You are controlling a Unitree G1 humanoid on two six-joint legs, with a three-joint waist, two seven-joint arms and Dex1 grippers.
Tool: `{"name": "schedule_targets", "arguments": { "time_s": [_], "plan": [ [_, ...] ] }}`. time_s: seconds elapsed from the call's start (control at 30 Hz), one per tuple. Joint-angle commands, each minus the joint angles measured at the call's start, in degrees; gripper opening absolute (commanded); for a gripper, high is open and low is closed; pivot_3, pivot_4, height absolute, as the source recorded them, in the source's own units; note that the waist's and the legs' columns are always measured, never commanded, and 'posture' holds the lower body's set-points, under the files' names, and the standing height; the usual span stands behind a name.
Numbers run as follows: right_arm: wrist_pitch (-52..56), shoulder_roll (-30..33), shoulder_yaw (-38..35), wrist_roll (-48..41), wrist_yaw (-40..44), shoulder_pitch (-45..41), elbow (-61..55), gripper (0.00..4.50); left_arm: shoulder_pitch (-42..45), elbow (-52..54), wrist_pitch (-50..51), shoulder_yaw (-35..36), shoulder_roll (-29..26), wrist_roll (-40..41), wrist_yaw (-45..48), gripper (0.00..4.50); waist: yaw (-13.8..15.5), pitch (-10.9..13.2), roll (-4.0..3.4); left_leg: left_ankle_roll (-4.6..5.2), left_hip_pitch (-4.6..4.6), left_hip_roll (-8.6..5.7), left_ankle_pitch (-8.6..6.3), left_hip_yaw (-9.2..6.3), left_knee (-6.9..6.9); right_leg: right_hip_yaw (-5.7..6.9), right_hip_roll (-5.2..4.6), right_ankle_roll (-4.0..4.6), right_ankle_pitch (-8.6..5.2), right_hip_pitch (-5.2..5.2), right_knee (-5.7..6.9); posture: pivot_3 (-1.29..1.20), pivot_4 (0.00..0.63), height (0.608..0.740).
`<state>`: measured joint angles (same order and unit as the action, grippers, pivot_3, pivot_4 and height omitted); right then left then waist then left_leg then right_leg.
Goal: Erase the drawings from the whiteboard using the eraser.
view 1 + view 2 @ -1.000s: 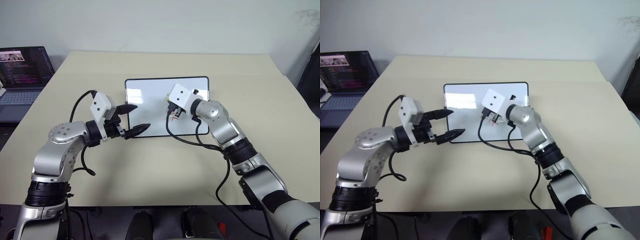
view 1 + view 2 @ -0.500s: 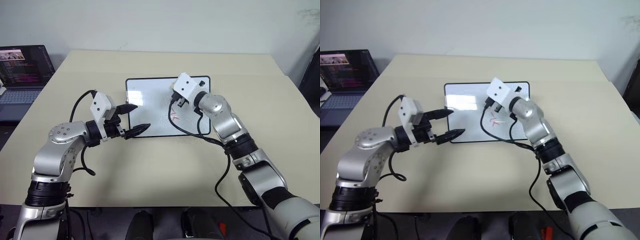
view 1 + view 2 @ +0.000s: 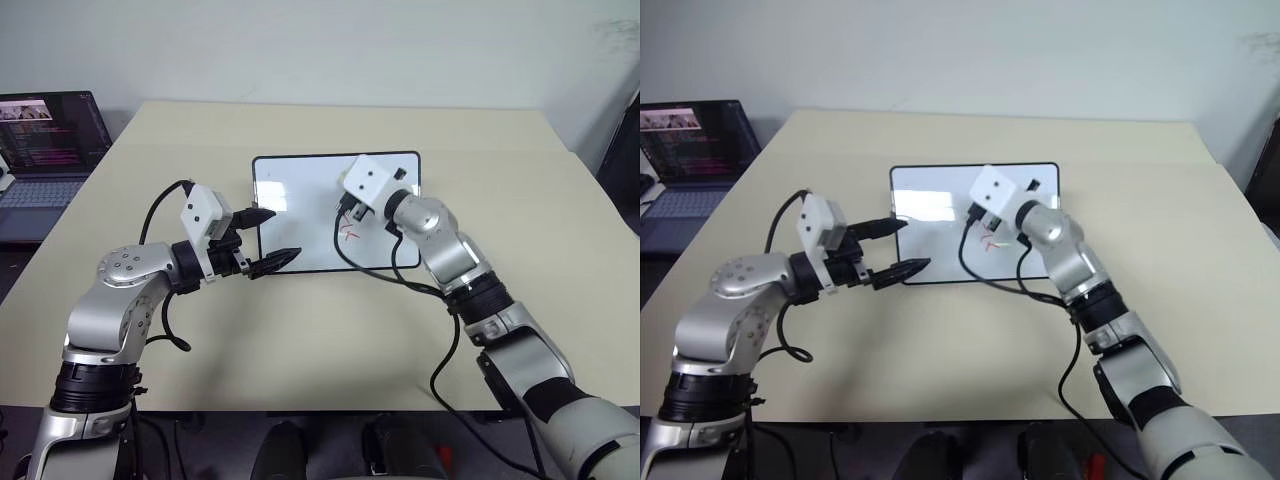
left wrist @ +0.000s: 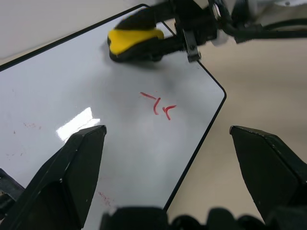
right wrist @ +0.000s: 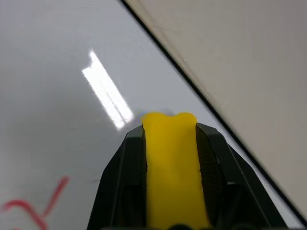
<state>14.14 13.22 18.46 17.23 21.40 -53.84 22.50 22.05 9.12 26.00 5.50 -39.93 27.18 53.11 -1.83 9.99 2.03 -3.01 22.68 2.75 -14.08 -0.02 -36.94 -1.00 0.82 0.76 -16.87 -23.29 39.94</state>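
Observation:
The whiteboard (image 3: 300, 195) lies flat on the table, black-framed. The drawings (image 3: 348, 232) are small red strokes near its middle right, seen closer in the left wrist view (image 4: 158, 105). My right gripper (image 5: 170, 130) is shut on the yellow eraser (image 5: 175, 167) and holds it low over the board's far right part, just beyond the red marks (image 5: 33, 206). The eraser (image 4: 134, 40) looks level; I cannot tell whether it touches the board. My left gripper (image 3: 280, 235) hovers open at the board's near left corner, holding nothing.
The board sits on a beige table (image 3: 300, 340). An open laptop (image 3: 45, 140) stands on a lower surface to the far left. Black cables hang from both wrists; the right one loops over the board's near edge (image 3: 385, 270).
My right gripper with the eraser has moved off the red marks toward the board's far edge, uncovering them. The left arm has stayed still.

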Motion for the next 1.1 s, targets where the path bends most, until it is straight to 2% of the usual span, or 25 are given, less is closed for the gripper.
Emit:
{"name": "schedule_targets", "arguments": {
  "time_s": [0.03,0.17,0.33,0.53,0.7,0.8,0.9,1.1],
  "plan": [
    [2.02,0.99,0.28,0.2,3.03,0.99,-0.18,1.1,0.47,1.81,-0.58,0.93,-0.13,0.61,0.02,4.5,0.01,0.0,0.0,0.0,0.01,0.0,0.0,-0.01,0.01,0.01,-0.01,0.0,0.0,0.0,-0.01,0.0,0.15,0.74],
    [4.8,1.33,2.64,0.28,8.45,3.48,-2.73,1.1,0.49,1.82,-0.61,1.03,-0.16,0.64,0.01,4.5,-0.01,-0.01,0.01,0.0,-0.01,0.01,-0.01,0.0,0.03,0.0,-0.01,0.0,0.0,0.0,-0.01,0.0,0.15,0.74],
    [6.22,1.63,3.49,0.73,10.67,4.75,-4.72,1.1,0.49,1.82,-0.58,1.03,-0.19,0.7,0.11,4.5,-0.1,-0.01,0.01,0.01,-0.12,0.0,0.0,0.01,0.01,-0.01,0.0,0.0,0.0,0.03,0.05,0.0,0.15,0.74],
    [1.84,0.24,-0.97,0.89,1.33,0.71,-2.94,1.1,0.4,1.92,-0.42,0.93,-0.31,0.78,0.35,4.5,-0.1,0.0,0.0,0.01,-0.13,-0.01,0.01,0.03,-0.01,-0.03,0.03,-0.01,0.0,0.03,0.05,0.0,0.15,0.74],
    [2.61,1.09,0.33,0.47,3.44,1.84,-2.13,1.1,0.16,2.0,-0.48,0.95,-0.41,0.81,0.63,4.5,-0.01,0.0,0.01,0.0,-0.02,0.0,0.0,0.01,0.01,-0.01,0.01,0.0,0.0,0.0,-0.01,0.0,0.15,0.74],
    [3.27,0.63,0.09,-0.81,4.66,3.47,-4.28,1.1,-0.46,1.84,-0.49,1.32,-0.79,0.72,0.77,4.5,-0.02,-0.01,0.01,0.01,-0.01,0.0,0.0,0.01,0.02,-0.01,0.0,-0.01,0.0,-0.01,-0.02,0.0,0.15,0.74],
    [4.03,-0.56,-3.37,-3.6,3.61,3.89,-8.09,1.1,-1.17,1.79,-0.1,2.58,-1.09,0.91,-0.16,4.5,-0.06,0.0,0.0,0.01,-0.01,0.01,0.0,0.0,0.04,-0.01,0.0,0.0,0.0,-0.01,-0.02,0.0,0.15,0.74],
    [9.36,-0.35,-7.86,-8.67,5.63,6.63,-20.53,1.1,-4.77,2.4,0.9,4.13,-3.42,1.65,1.21,4.5,-0.07,0.03,-0.03,0.0,0.17,0.05,-0.01,-0.03,0.08,-0.02,0.0,0.0,-0.01,-0.2,-0.03,0.0,0.15,0.74]
  ]
}}
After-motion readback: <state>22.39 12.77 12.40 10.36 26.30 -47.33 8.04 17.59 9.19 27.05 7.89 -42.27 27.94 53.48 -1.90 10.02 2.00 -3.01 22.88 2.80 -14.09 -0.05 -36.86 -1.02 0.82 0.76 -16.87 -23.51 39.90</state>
